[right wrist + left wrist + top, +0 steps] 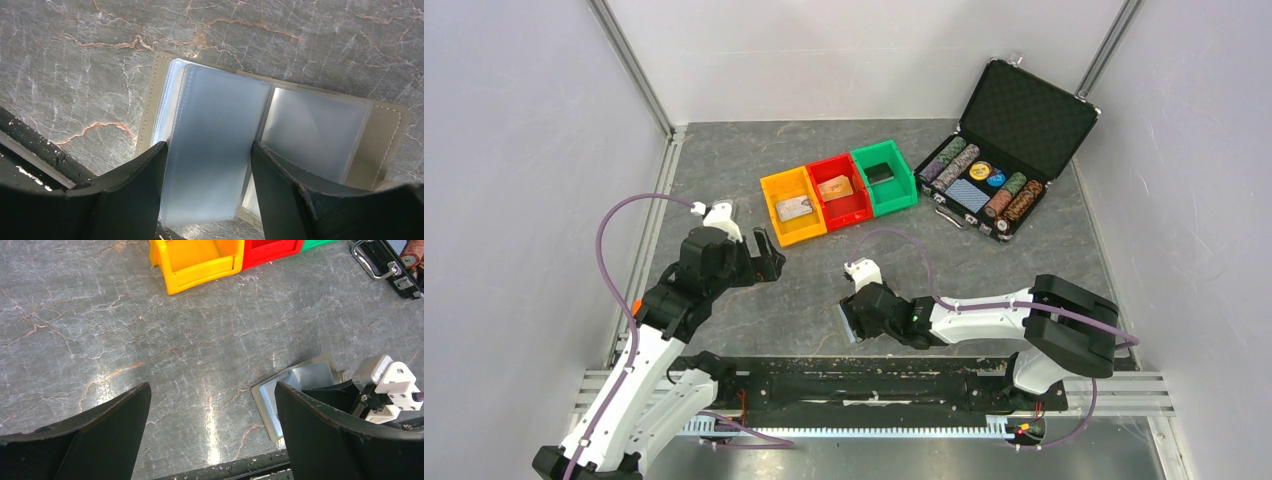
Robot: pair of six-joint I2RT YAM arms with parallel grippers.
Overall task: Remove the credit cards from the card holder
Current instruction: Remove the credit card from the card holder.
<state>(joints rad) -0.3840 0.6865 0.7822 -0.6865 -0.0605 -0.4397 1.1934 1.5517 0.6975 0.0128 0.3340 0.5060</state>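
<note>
The card holder (850, 318) lies open on the table just ahead of the arm bases. In the right wrist view its clear, light-blue sleeves (220, 125) look empty inside a beige-grey cover (385, 135). My right gripper (864, 318) is low over it and open (207, 150), one finger on each side of the raised middle sleeve. My left gripper (769, 256) is open and empty (212, 390) above bare table, left of the holder (295, 385). One card each lies in the yellow bin (793, 208), the red bin (835, 187) and the green bin (881, 172).
The three bins stand in a row at mid-table, the yellow bin (200, 262) nearest my left gripper. A large black chip case (1004, 150) stands open at the back right. A black rail (854, 375) runs along the near edge, close in front of the holder.
</note>
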